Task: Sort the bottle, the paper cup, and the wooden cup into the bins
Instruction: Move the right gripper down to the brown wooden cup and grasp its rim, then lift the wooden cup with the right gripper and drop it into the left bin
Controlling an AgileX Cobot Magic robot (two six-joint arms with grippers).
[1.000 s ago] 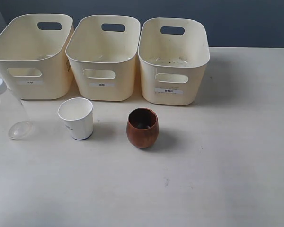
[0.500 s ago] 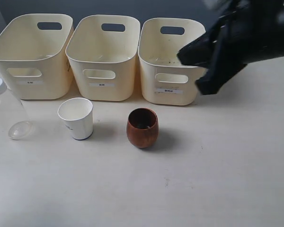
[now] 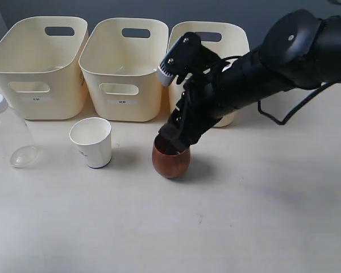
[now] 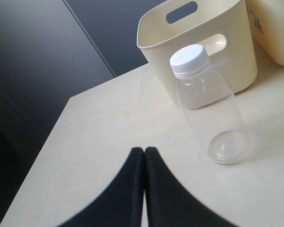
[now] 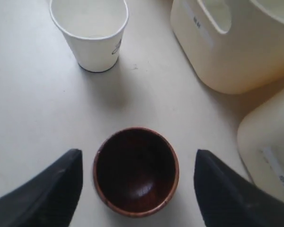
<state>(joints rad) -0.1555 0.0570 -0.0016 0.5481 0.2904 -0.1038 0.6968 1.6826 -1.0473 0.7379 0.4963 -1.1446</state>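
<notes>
The right arm has swung in from the upper right of the exterior view and now reaches down across the centre, its right gripper [image 3: 173,139] poised directly over the squat, rounded, reddish-brown wooden cup [image 3: 171,159]. A second ago no arm was in that view at all; half a second ago it was a dark blur high at the right, in front of the right-hand bin. The right wrist view shows the two black fingers [image 5: 42,189] spread wide, one on each side of the cup's dark mouth [image 5: 136,176] and clear of its rim, so nothing is gripped yet.

That suggests the wooden cup is the first item to be sorted, with a close and lift probably next. It stands upright just below centre of the exterior view, in front of the three cream-coloured plastic bins [image 3: 122,71] lined along the top.

Nothing else has moved. The white tapered paper cup [image 3: 91,142] sits upright to the cup's left, and the small clear plastic bottle with a white screw cap [image 3: 8,133] remains at the far left edge. The left gripper [image 4: 144,163] shows in its wrist view with fingers pressed together, empty, pointing toward the bottle [image 4: 206,106] but well short of it
</notes>
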